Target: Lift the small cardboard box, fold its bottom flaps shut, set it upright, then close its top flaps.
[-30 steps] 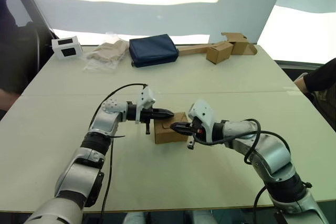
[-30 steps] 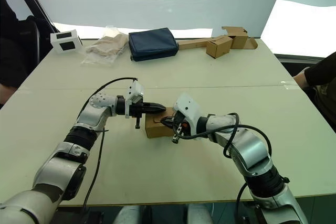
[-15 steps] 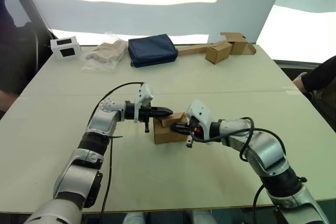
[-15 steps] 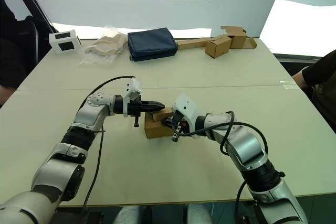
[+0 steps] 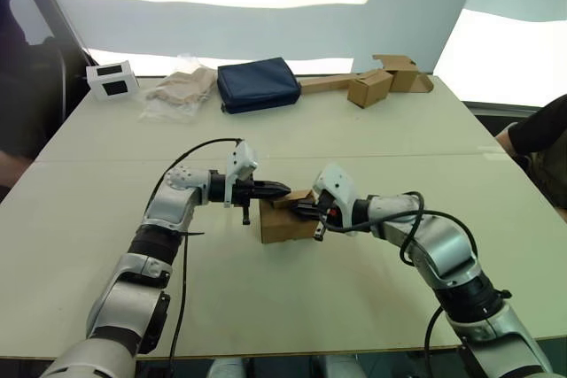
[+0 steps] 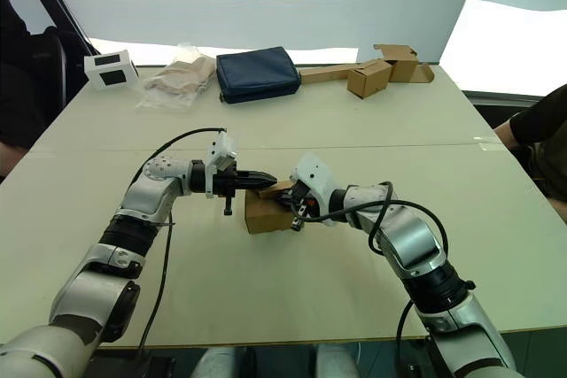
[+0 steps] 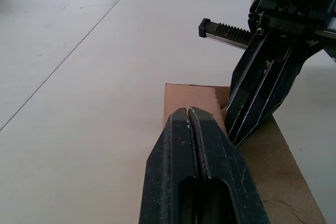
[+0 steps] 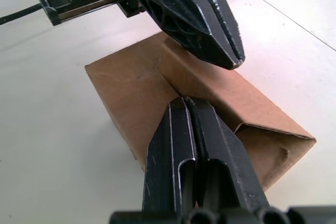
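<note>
One small cardboard box point(image 5: 285, 219); two closed grippers

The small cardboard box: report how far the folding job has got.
Done: the small cardboard box stands on the table, so the bottom appears dealt with, though it is hidden. In hand: the left gripper and right gripper, both with fingers shut, press on its top flaps. Left: one flap still stands partly raised; the top is not yet flat.

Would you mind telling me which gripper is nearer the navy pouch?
Left. The left gripper is over the box's top, on the pouch's side; the right gripper is further from the pouch.
</note>
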Controlling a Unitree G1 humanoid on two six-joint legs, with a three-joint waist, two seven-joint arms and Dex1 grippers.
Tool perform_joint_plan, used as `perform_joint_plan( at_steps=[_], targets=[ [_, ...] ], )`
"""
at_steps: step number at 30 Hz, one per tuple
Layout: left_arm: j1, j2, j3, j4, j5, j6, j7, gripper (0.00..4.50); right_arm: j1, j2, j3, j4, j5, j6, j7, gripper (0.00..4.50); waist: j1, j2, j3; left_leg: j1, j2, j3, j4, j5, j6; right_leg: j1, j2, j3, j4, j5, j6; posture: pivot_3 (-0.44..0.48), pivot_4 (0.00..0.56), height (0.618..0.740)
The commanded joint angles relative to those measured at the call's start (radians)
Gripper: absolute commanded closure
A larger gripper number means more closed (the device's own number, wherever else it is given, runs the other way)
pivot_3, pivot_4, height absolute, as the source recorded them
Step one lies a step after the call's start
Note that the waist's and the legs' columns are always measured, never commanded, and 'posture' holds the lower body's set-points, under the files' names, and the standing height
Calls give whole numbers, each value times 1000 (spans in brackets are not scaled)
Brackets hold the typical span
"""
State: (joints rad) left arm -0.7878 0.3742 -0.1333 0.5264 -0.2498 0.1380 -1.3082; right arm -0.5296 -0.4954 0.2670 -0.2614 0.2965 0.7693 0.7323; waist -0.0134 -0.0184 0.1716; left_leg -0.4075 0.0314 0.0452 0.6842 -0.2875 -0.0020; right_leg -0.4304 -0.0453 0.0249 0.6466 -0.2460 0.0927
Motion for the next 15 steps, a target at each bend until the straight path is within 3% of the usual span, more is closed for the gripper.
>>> perform_joint_plan(
  at_steps=[1, 15],
  targets=[
    [-14, 7, 12, -18, -3, -15, 0, 4483, -23, 5, -2, 3, -10, -11, 2, 4500, 0, 0, 0, 0, 0, 0, 0, 0, 0, 0, 0, 0, 0, 0, 0, 0, 150, 740],
    [44, 34, -36, -78, 42, -60, -11, 4483, -30, -21, -188, -171, 207, 97, 47, 4500, 1, 0, 0, 0, 0, -2, 0, 0, 0, 0, 0, 0, 0, 0, 0, 0, 150, 740]
  ],
)
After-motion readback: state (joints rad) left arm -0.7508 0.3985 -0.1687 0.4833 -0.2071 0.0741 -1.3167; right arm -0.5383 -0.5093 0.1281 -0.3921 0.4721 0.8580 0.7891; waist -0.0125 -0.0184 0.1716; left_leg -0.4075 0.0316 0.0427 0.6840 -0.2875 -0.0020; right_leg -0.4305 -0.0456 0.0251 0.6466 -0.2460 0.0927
